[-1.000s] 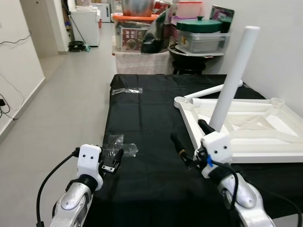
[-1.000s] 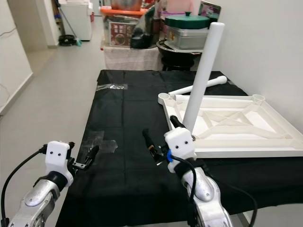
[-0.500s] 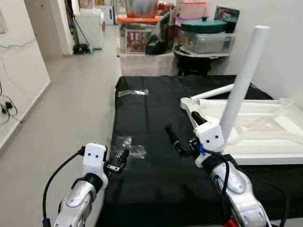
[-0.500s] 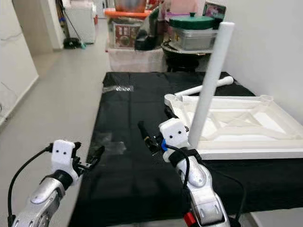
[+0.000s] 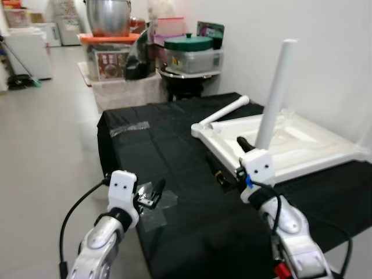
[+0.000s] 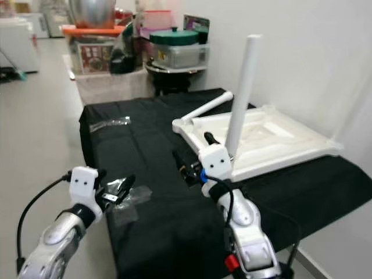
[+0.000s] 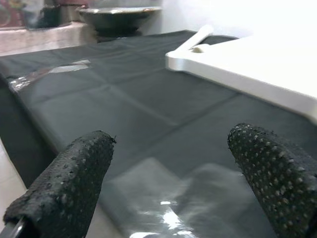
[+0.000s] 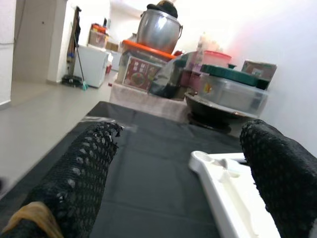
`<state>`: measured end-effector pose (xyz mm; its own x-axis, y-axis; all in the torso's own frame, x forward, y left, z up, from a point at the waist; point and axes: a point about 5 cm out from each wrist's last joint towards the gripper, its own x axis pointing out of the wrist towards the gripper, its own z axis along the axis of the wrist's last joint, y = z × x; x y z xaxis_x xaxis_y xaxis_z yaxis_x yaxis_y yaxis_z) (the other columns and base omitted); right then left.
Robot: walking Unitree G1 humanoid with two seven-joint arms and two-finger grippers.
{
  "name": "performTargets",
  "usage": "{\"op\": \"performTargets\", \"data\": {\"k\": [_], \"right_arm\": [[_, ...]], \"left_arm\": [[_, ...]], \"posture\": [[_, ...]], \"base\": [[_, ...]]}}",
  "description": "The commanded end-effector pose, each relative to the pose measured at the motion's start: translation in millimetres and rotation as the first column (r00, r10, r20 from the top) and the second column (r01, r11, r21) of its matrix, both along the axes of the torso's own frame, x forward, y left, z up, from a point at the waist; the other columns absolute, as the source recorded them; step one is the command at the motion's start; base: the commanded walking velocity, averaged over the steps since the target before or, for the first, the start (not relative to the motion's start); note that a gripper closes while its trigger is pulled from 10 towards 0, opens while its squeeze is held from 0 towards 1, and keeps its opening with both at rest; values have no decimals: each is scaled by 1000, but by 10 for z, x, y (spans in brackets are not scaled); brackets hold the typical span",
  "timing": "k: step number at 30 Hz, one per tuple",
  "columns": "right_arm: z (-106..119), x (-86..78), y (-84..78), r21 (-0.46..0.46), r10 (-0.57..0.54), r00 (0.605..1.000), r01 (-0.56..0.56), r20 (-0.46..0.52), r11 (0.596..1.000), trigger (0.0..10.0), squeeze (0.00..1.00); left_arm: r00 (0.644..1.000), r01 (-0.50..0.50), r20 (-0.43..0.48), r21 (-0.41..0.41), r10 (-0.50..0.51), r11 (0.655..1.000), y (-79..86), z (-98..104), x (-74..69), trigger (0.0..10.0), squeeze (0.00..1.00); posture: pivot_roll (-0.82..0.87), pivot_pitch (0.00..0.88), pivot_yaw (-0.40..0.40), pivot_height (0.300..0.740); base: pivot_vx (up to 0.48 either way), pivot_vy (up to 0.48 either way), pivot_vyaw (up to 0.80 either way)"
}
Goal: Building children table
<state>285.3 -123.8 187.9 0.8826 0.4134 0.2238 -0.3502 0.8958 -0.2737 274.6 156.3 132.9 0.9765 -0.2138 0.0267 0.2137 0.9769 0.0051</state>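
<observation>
My left gripper (image 5: 152, 193) nearest, dotted rubbery black fingers (image 7: 64, 183) spread wide, empty, over near-left edge of desk (image 5: 192, 232) draped in matte black cloth. Crinkled clear plastic wrap (image 7: 163, 198) lies just under it. My right gripper (image 5: 228, 172) further in, mesh-textured fingers (image 8: 79, 173) wide apart, holding nothing. Upturned white plastic table top (image 5: 302, 145), ribbed underside, lies just right of right gripper; one round white leg (image 5: 274, 93) stands upright in near corner. Loose white leg (image 5: 225, 110) lies at far edge.

Matt black cloth (image 5: 174, 174), glossy white plastic tabletop (image 5: 302, 148), shiny metal pot (image 5: 108, 16)
</observation>
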Motion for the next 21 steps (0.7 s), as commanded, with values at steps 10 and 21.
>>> {"op": "performTargets", "data": {"k": [10,21], "right_arm": [[-16,52,-81,5,-31,1000,31,-2,1000,10000,0],[-43,70,-87,12,-42,999,42,-12,999,10000,0]], "left_arm": [[1000,29,-1,-17,-29,999,-61,9,23,10000,0],[999,41,4,-18,-41,999,-65,20,35,10000,0]], "posture": [[46,0,-50,740],[46,0,-44,740]], "base": [[0,480,-800],[0,480,-800]]}}
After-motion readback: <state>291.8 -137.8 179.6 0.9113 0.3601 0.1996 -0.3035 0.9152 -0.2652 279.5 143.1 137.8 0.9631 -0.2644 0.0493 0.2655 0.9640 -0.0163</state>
